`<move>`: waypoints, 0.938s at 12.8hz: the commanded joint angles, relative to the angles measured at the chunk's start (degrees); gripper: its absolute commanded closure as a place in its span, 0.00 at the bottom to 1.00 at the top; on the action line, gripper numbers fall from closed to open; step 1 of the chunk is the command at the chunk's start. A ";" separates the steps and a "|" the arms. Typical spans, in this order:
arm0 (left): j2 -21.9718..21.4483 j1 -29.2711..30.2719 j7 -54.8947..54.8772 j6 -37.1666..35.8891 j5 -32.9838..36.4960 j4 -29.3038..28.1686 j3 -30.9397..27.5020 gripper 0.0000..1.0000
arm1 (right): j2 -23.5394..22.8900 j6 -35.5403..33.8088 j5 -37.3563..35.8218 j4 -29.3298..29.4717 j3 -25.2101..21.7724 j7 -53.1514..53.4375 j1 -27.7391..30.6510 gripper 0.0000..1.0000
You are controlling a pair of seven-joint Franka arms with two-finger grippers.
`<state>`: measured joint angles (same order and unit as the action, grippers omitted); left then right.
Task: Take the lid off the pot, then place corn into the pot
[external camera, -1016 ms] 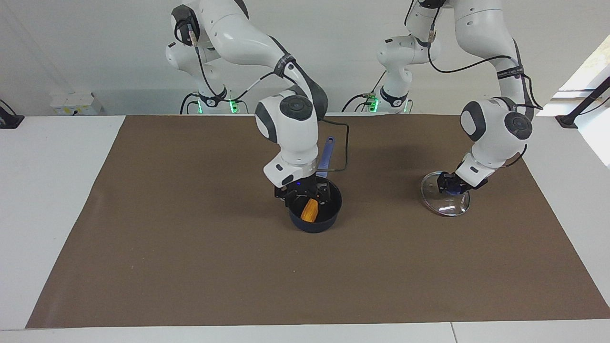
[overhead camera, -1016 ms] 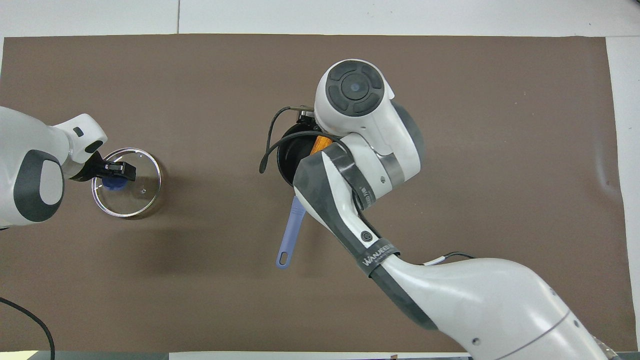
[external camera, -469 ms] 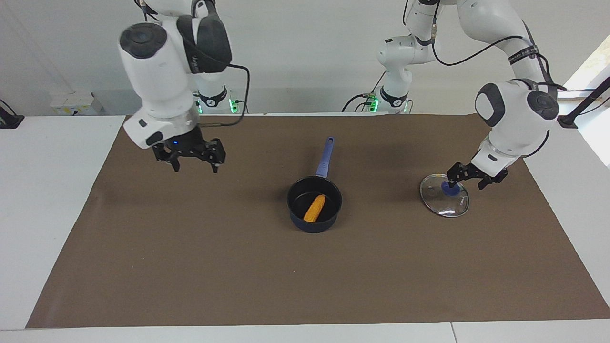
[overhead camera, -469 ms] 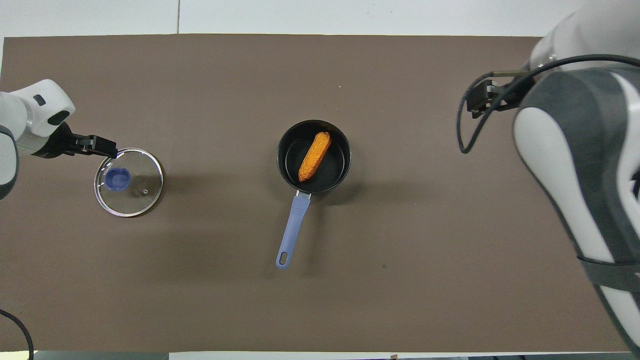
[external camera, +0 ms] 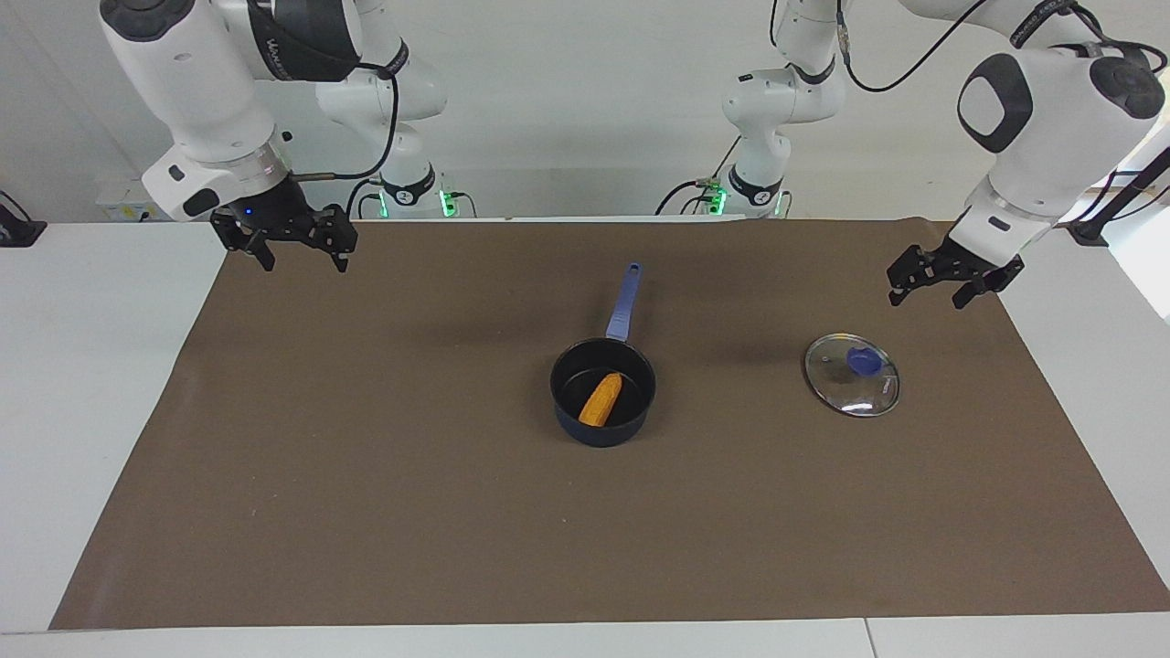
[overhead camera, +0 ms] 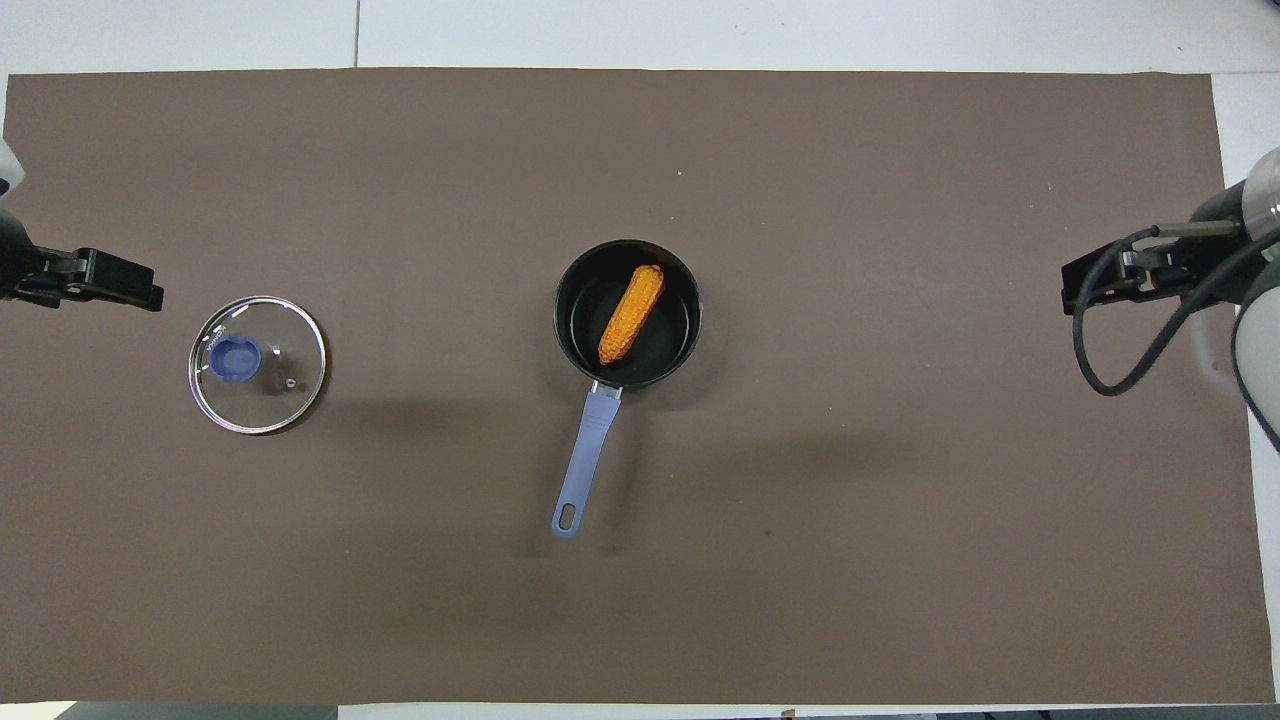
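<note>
Comparing this moment with a second earlier, we noted both arms had pulled up and away from the work. The right gripper (external camera: 291, 249), which had been down in the pot (external camera: 603, 393) over the corn (external camera: 601, 400), now hung wide and empty over the mat's (external camera: 366, 475) edge at the right arm's end of the table. The left gripper (external camera: 944, 281), which had been closed on the lid's (external camera: 853, 375) blue knob (external camera: 864, 361), had let go and now hung spread and empty above the mat's edge at the left arm's end.

We judged both steps done: lid off, corn in, nothing held.

The pot stood upright mid-mat, dark navy outside and black inside, its long blue handle (overhead camera: 586, 460) pointing toward the robots. The lid lay flat on the mat, well apart from the pot toward the left arm's end, clear glass with a metal rim, knob up. The corn lay on the pot's floor, slanted, orange-yellow and bumpy, tapered at both ends, wholly within the rim.
</note>
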<state>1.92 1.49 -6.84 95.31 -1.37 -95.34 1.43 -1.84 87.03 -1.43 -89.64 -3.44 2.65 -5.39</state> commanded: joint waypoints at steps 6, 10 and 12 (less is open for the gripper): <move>-6.05 -5.97 6.05 -8.39 1.11 -2.92 -2.22 0.00 | 4.91 -0.20 -0.77 -5.53 -0.07 -2.91 2.57 0.00; -5.70 -6.67 6.13 -7.86 1.11 -1.95 -2.22 0.00 | 5.01 -2.28 -0.24 -4.16 -0.16 -2.83 2.93 0.00; -5.62 -6.67 6.13 -7.69 1.11 -2.04 -2.22 0.00 | 5.18 -2.65 -0.06 -4.14 -0.51 -2.83 3.02 0.00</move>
<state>-2.63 -3.96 -1.56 87.45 -1.37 -96.59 0.13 2.22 85.44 -1.63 -93.74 -4.07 1.54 -3.28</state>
